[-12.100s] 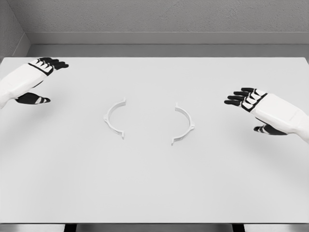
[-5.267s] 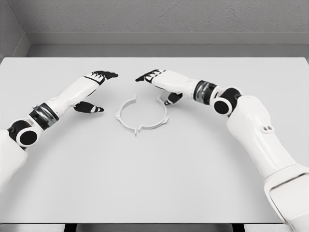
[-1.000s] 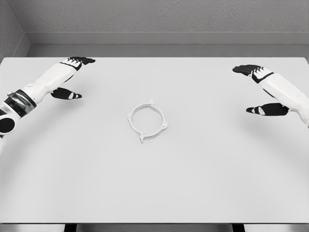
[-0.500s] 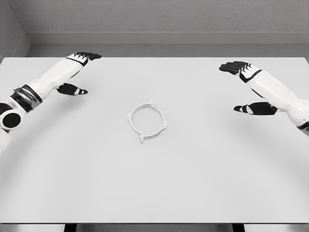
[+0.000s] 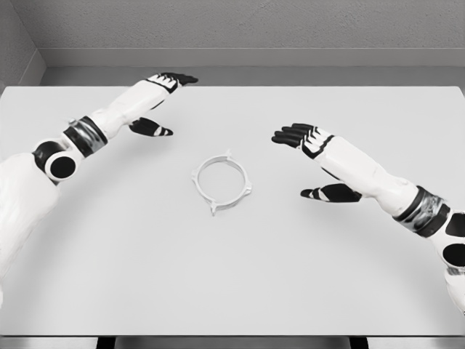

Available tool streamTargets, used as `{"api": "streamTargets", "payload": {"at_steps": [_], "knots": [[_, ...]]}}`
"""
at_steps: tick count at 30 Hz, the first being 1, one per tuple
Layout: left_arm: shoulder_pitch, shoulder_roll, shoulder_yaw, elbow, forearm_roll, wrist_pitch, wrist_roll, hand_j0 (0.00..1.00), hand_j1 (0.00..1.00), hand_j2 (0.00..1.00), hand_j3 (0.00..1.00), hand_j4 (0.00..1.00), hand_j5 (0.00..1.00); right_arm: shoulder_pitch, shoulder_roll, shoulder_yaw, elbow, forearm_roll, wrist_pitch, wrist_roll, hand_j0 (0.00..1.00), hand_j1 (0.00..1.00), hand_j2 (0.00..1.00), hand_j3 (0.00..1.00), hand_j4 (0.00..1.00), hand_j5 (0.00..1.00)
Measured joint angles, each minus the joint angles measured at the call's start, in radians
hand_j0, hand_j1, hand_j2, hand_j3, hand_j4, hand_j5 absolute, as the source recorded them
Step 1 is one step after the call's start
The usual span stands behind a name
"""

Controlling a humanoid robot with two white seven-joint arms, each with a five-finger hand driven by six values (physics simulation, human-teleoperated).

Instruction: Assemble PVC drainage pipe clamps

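Note:
A white pipe clamp ring (image 5: 221, 182), its two halves joined into one circle with small tabs sticking out, lies flat near the middle of the white table (image 5: 232, 276). My left hand (image 5: 161, 102) hovers up and to the left of the ring, fingers spread and holding nothing. To the right of the ring my right hand (image 5: 309, 161) is also spread and holds nothing, its thumb low and its fingers pointing left toward the ring. Neither hand touches the clamp.
The table's back edge is separated from a grey wall (image 5: 247, 29) by a strip of grey floor. The table's front edge runs along the bottom of the head view.
Both hands have moved inward toward the ring over the last second, the right one much further. The ring has not moved.

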Motion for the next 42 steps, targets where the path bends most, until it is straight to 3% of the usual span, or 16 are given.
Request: {"api": "streamTargets", "payload": {"at_steps": [12, 17, 22, 27, 32, 42], "knots": [[-0.032, 0.08, 0.004, 0.015, 0.003, 0.0, 0.002, 1.0, 1.0, 1.0, 1.0, 1.0, 1.0, -0.006, 0.16, 0.106, -0.015, 0.049, 0.0, 0.0, 1.0, 1.0, 1.0, 1.0, 1.0, 1.0], [-0.04, 0.104, 0.006, 0.026, 0.003, 0.0, 0.003, 1.0, 1.0, 1.0, 1.0, 1.0, 1.0, -0.064, 0.225, 0.145, -0.015, 0.192, 0.0, 0.012, 1.0, 1.0, 1.0, 1.0, 1.0, 1.0], [-0.057, 0.128, 0.009, 0.059, 0.004, 0.0, 0.004, 1.0, 1.0, 1.0, 1.0, 1.0, 1.0, -0.107, 0.25, 0.217, -0.01, 0.357, 0.0, 0.017, 1.0, 1.0, 1.0, 1.0, 1.0, 1.0], [-0.055, 0.141, 0.011, 0.081, 0.004, 0.0, 0.004, 1.0, 1.0, 1.0, 1.0, 1.0, 1.0, -0.135, 0.267, 0.285, 0.004, 0.447, 0.0, 0.018, 1.0, 1.0, 1.0, 1.0, 1.0, 1.0], [-0.055, 0.147, 0.012, 0.085, 0.004, 0.0, 0.004, 1.0, 1.0, 1.0, 1.0, 1.0, 1.0, -0.149, 0.28, 0.338, 0.03, 0.472, 0.0, 0.019, 1.0, 1.0, 1.0, 1.0, 1.0, 1.0], [-0.055, 0.148, 0.011, 0.086, 0.004, 0.0, 0.004, 1.0, 1.0, 1.0, 1.0, 1.0, 1.0, -0.173, 0.297, 0.356, 0.133, 0.49, 0.0, 0.019, 1.0, 1.0, 1.0, 1.0, 1.0, 1.0]]}}
